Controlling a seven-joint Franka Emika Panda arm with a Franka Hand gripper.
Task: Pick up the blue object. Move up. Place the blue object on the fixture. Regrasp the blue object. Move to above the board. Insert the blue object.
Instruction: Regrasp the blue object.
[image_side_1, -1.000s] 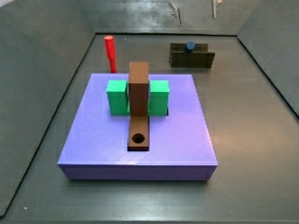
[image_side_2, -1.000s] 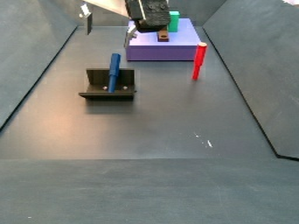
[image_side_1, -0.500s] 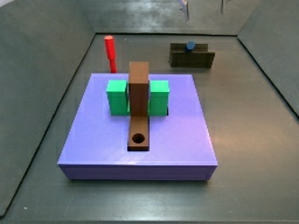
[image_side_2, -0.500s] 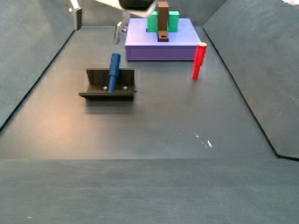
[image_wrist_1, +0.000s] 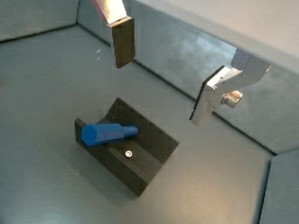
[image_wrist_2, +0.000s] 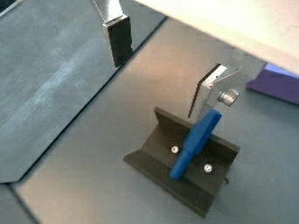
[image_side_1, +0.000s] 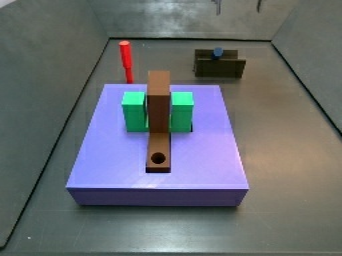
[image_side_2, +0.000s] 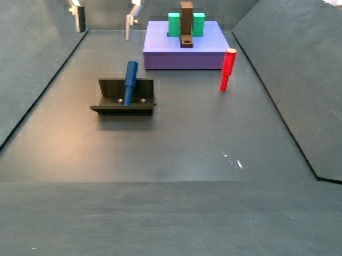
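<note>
Blue object (image_side_2: 130, 82) leans in fixture (image_side_2: 107, 100); gripper (image_wrist_1: 166, 74) empty above

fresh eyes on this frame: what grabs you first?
The blue object leaning in the fixture on the bare floor, with the open, empty gripper high above it. Behind, the purple platform carries the board between green blocks, and a red peg stands beside it.
</note>
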